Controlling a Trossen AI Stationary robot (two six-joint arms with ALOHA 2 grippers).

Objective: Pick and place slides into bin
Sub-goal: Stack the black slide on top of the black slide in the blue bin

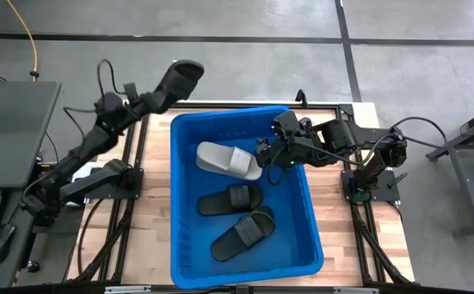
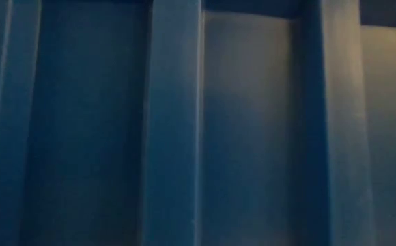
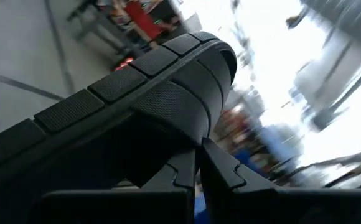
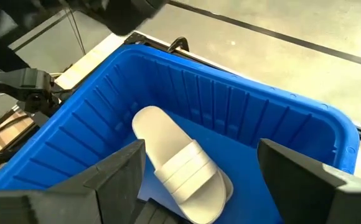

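Item: black slide, light, springy foam, best pinched at the strap or sole edge, is hanging clamped in the left hand at the bin's eleven o'clock corner; right hand is hovering spread over the grey slide inside.

My arms are dark, jointed tubes with black cables looped along them. My fingers are flat, black, angular plates; a green light glows mid-frame.

You have the bin mid-table, three slides inside: one far, two nearer. The right end effector sits above its far-right part; the left end effector's slide hangs beyond the far-left corner.
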